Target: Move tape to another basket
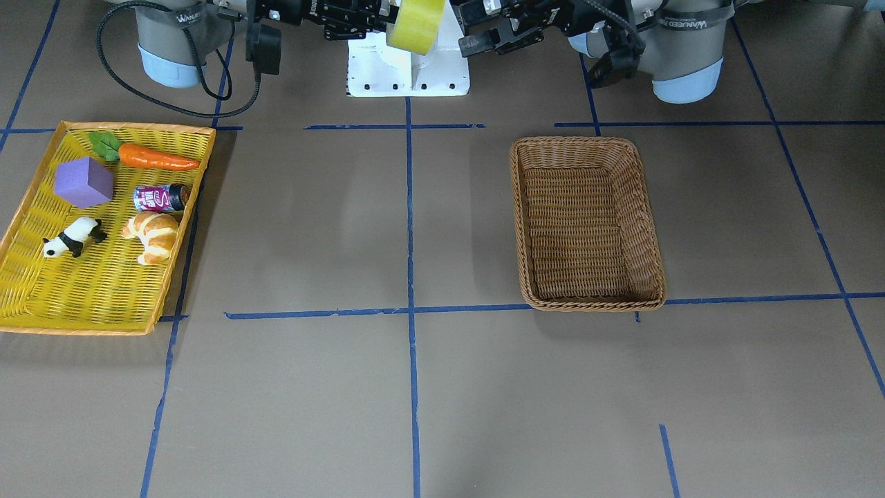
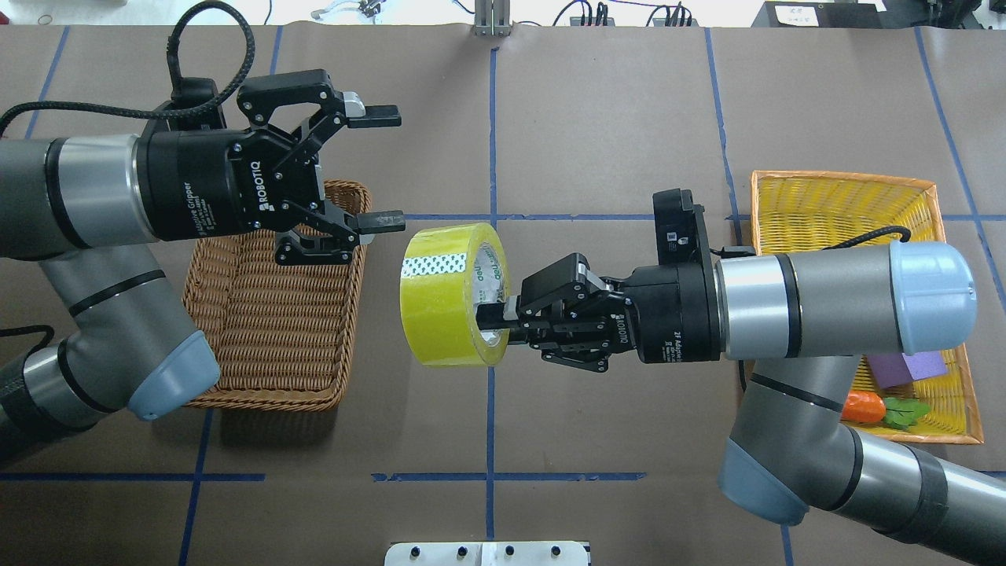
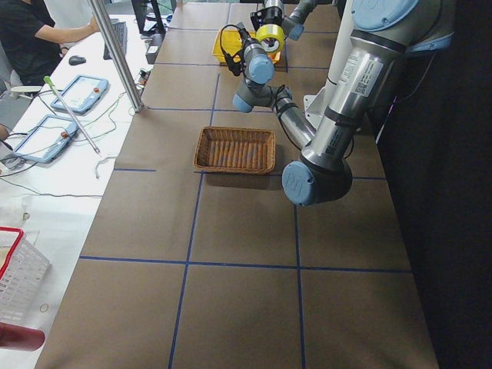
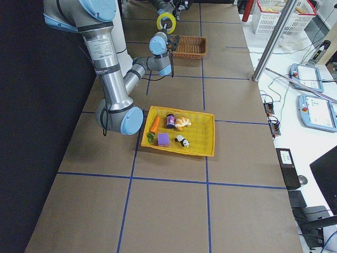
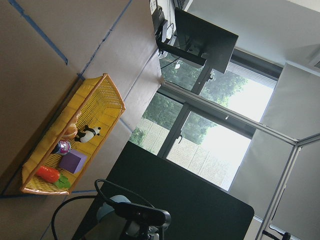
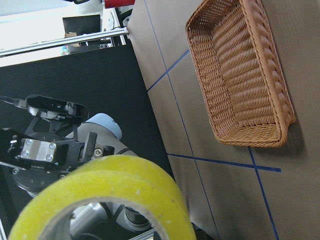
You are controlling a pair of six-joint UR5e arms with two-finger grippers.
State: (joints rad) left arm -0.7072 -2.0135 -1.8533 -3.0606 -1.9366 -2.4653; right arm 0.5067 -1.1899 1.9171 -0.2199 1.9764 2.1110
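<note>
The tape point(image 2: 444, 295), a wide yellow-green roll, hangs in the air over the table's middle, its grey-white core facing my right gripper point(image 2: 493, 326). That gripper is shut on the roll's wall, with one finger inside the core. The tape also shows in the right wrist view point(image 6: 100, 195) and the front-facing view point(image 1: 415, 24). My left gripper point(image 2: 389, 169) is open and empty, just left of the tape, above the bare table to the right of the brown wicker basket point(image 2: 259, 402). The basket point(image 1: 594, 302) holds nothing.
The shallow yellow tray point(image 1: 104, 304) on my right side holds a carrot point(image 1: 157, 158), a purple block point(image 1: 83, 181), a small bottle point(image 1: 160, 198), a panda figure point(image 1: 72, 237) and a croissant point(image 1: 152, 235). Blue tape lines cross the brown table. The white robot base point(image 1: 408, 72) sits between the arms.
</note>
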